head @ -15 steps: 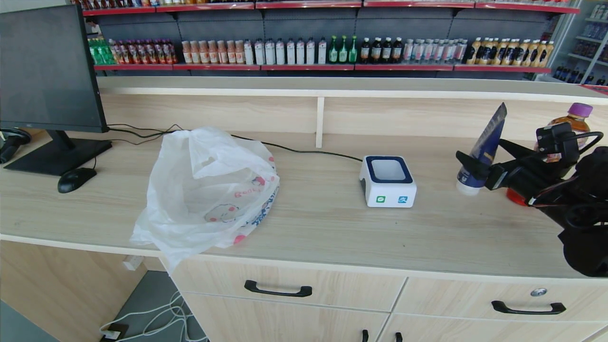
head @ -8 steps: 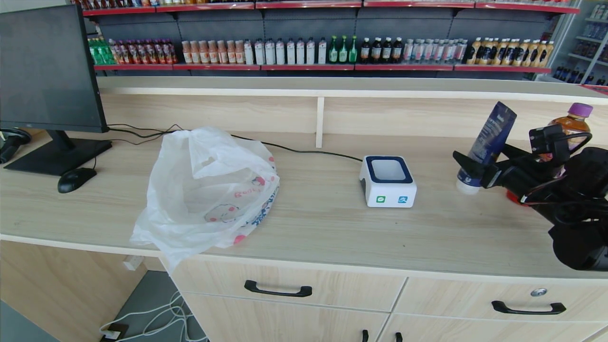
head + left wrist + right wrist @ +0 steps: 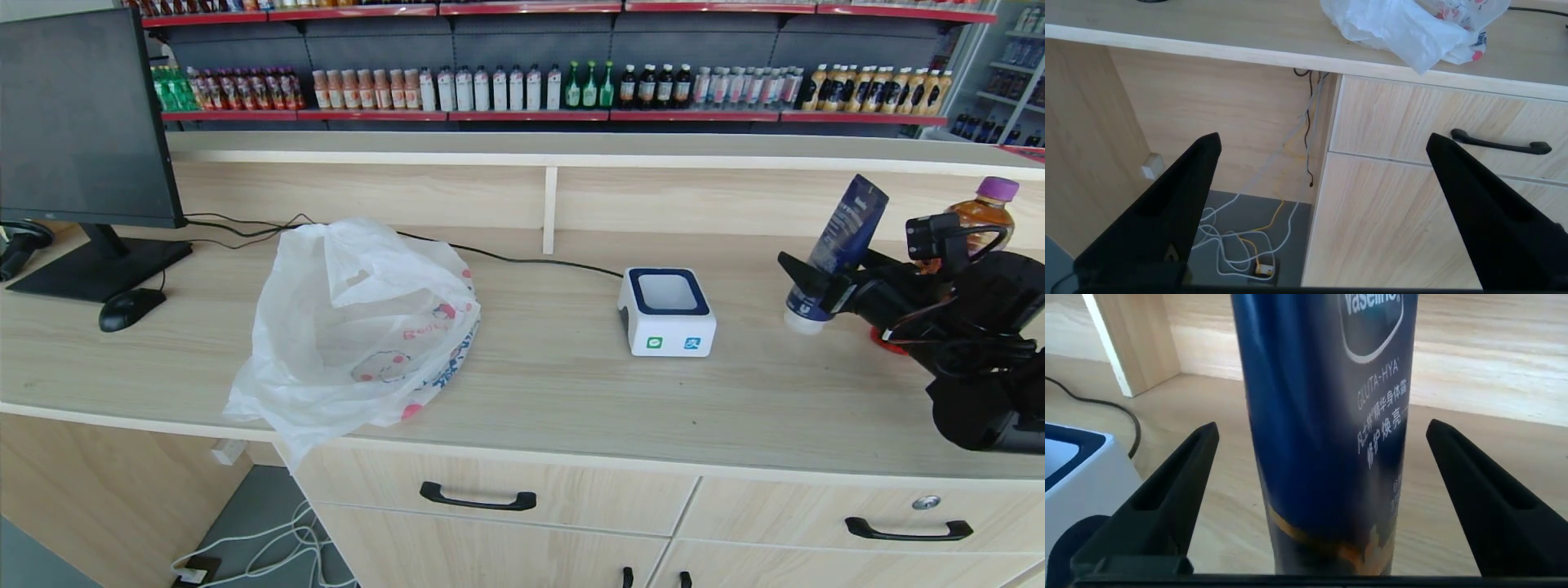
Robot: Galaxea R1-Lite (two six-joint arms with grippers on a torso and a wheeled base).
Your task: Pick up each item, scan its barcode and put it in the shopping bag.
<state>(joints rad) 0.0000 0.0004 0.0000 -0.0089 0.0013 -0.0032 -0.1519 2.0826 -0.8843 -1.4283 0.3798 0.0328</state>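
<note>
A dark blue tube (image 3: 837, 245) stands on its white cap at the right of the counter, leaning slightly. My right gripper (image 3: 816, 282) is open around its lower part. In the right wrist view the tube (image 3: 1323, 416) fills the space between the fingers (image 3: 1167, 498) with a gap on each side. The white scanner (image 3: 665, 310) sits mid-counter, left of the tube. A white shopping bag (image 3: 359, 318) lies open at the counter's front left. My left gripper (image 3: 1323, 139) hangs open below the counter edge, in front of the cabinet, holding nothing.
An orange drink bottle with a purple cap (image 3: 980, 214) stands behind my right arm, with a red object (image 3: 886, 339) partly hidden beneath it. A monitor (image 3: 82, 122) and mouse (image 3: 131, 309) occupy the far left. A cable (image 3: 522, 261) runs to the scanner. A raised back ledge (image 3: 547, 196) borders the counter.
The tube has turned from edge-on to showing its broad face. My right arm has shifted slightly around it.
</note>
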